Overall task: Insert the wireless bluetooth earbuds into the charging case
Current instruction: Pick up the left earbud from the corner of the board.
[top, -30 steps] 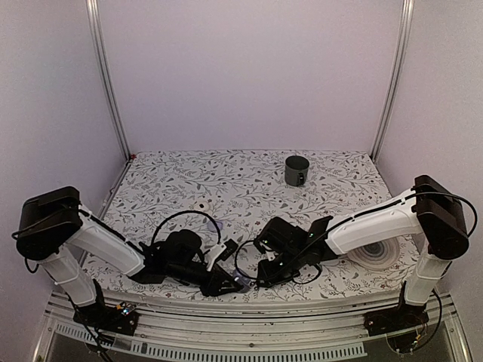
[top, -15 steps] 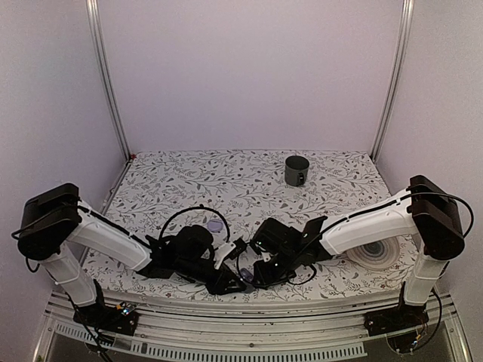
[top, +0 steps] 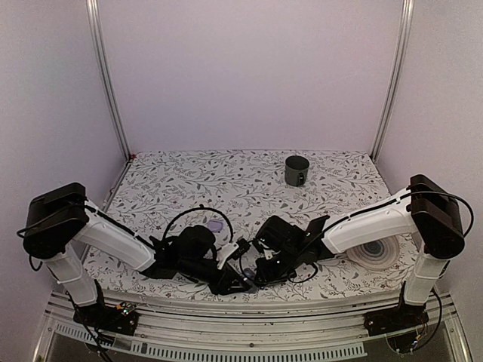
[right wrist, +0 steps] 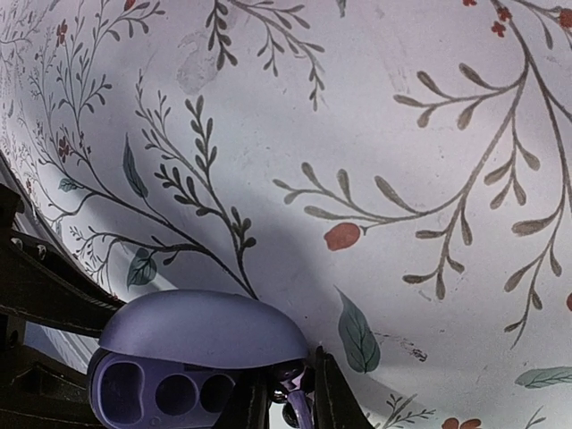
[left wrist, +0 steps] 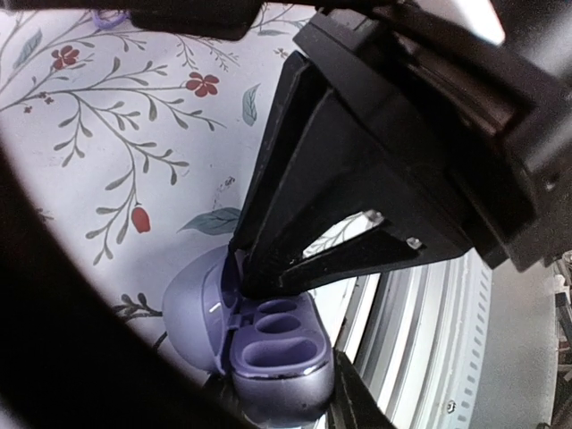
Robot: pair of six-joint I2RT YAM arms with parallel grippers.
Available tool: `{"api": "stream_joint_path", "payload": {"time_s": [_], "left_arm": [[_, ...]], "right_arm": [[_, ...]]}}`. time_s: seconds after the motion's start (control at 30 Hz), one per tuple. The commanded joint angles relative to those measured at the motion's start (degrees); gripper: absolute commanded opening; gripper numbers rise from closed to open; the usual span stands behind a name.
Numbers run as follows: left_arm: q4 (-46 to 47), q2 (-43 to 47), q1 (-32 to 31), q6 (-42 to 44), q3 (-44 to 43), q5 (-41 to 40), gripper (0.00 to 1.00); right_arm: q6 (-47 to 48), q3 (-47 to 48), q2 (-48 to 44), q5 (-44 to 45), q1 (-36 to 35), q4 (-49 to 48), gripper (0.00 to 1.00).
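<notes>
At counter [top: 226, 181] near edge, middle: left claw [top: 235, 280] gripping small glossy blue-grey clamshell charging case [left wrist: 273, 357]. Case lying open, sockets facing up, lid leaning toward far edge, long axis running across right wrist view. Right claw [right wrist: 293, 407] touching case rim, fingers standing close together; grip cannot tell.

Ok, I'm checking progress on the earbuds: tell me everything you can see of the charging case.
The charging case is a small, glossy, plastic-looking lilac-grey clamshell, hinged open: domed lid swung back, base showing empty sockets. It is near the table's front edge, apparently held by the left gripper. The right gripper, pinching a small lilac piece, sits at one end by the hinge.
</notes>
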State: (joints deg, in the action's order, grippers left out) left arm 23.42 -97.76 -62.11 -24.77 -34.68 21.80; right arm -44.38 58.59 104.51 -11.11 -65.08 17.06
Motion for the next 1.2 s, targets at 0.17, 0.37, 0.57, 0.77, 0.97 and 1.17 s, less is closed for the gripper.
{"api": "stream_joint_path", "payload": {"time_s": [0.17,0.37,0.57,0.77,0.97,1.17], "left_arm": [[5.85,-3.22,1.63,3.51,3.13,-4.32,0.0],[17.67,-5.98,4.56,4.79,6.07,-1.32,0.0],[30.12,-8.25,5.69,10.2,7.76,2.64,0.0],[59.07,-12.31,8.55,12.26,13.24,9.58,0.0],[67.11,-14.39,9.62,11.14,11.11,17.57,0.0],[68.17,-13.23,9.84,8.54,7.47,24.19,0.0]], "right_arm": [[-0.65,-2.38,-3.7,0.28,0.7,-2.12,0.02],[1.34,-5.41,-8.79,1.85,2.61,-5.25,0.02],[7.44,-5.4,-13.68,2.6,2.88,-7.8,0.02],[14.01,-5.43,-19.67,3.36,2.86,-8.77,0.02],[23.19,-4.38,-21.94,0.81,2.88,-7.96,0.02],[28.82,-1.95,-23.45,-3.19,2.88,-7.85,0.02]]}}
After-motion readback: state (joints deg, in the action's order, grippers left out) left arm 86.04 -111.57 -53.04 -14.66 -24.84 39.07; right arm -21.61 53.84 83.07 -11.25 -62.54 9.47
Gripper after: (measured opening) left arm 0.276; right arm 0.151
